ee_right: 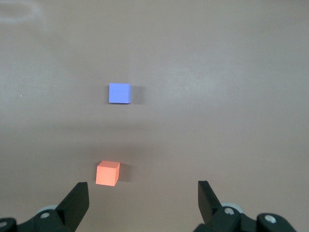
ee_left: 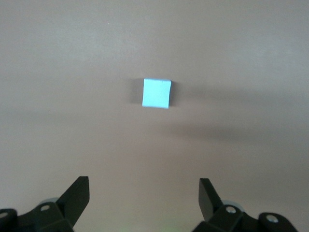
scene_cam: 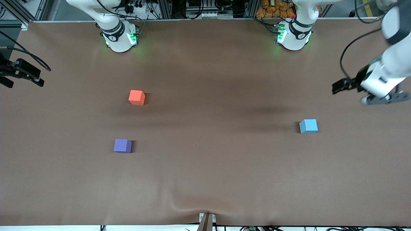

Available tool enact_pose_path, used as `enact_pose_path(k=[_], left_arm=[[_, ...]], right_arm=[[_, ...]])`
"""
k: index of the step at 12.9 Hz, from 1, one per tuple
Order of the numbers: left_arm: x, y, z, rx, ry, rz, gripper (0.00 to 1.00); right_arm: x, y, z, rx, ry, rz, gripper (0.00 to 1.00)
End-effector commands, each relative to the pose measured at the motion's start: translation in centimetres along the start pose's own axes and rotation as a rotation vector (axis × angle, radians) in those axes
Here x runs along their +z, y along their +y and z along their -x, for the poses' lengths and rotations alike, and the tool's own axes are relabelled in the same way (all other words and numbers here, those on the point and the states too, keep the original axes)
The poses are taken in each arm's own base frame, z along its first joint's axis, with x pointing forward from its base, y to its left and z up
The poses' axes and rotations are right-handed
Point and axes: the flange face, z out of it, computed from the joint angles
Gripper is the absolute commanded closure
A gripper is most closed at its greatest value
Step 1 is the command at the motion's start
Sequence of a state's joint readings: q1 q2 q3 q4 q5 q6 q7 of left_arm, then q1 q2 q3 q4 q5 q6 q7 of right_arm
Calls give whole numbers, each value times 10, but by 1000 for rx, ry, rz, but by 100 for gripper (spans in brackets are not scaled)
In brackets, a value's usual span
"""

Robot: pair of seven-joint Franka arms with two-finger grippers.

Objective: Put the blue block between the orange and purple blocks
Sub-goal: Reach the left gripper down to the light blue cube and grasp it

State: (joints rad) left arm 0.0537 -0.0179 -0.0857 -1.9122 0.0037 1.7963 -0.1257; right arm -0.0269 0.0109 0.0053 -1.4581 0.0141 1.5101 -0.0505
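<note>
The blue block (scene_cam: 308,126) sits alone on the brown table (scene_cam: 205,179), toward the left arm's end and well apart from the other two cubes. The orange block (scene_cam: 136,97) and the purple block (scene_cam: 122,145) lie toward the right arm's end, the purple one nearer the front camera, with bare table between them.

From the front, the left gripper (scene_cam: 382,98) hangs in the air over the table's edge at its own arm's end, away from the blue block and holding nothing. The right gripper shows there too; its dark fingers poke in at that end of the table.

The wrist cameras fill in the rest. In the left wrist view the left gripper (ee_left: 144,197) has its two black fingers (ee_left: 77,193) spread wide, nothing between them, with the blue block (ee_left: 157,93) on the table ahead of them. In the right wrist view the right gripper (ee_right: 143,200) is likewise spread and empty, looking down on the orange block (ee_right: 107,173) and the purple block (ee_right: 119,93), both untouched.
</note>
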Motion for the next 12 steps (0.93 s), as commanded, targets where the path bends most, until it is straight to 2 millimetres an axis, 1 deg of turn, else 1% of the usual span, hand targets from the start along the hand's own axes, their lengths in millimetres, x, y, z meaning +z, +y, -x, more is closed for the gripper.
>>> enact_pose_path(k=[1, 4, 6, 7, 9, 12], left_arm=[[58, -4, -19, -12, -4, 5, 0], [122, -5, -40, -15, -75, 8, 0], [160, -3, -52, -14, -84, 14, 0], [174, -3, -58, -15, -78, 17, 0], [195, -1, -69, -4, -63, 25, 0], [224, 2, -75, 9, -70, 29, 0]], right_arm=[[-1, 4, 0, -11, -2, -4, 0], [-1, 5, 1, -10, -2, -4, 0], [-1, 5, 1, -8, -2, -4, 0], [-1, 5, 1, -10, -2, -4, 0], [0, 5, 0, -10, -4, -4, 0], [0, 8, 0, -4, -4, -4, 0]])
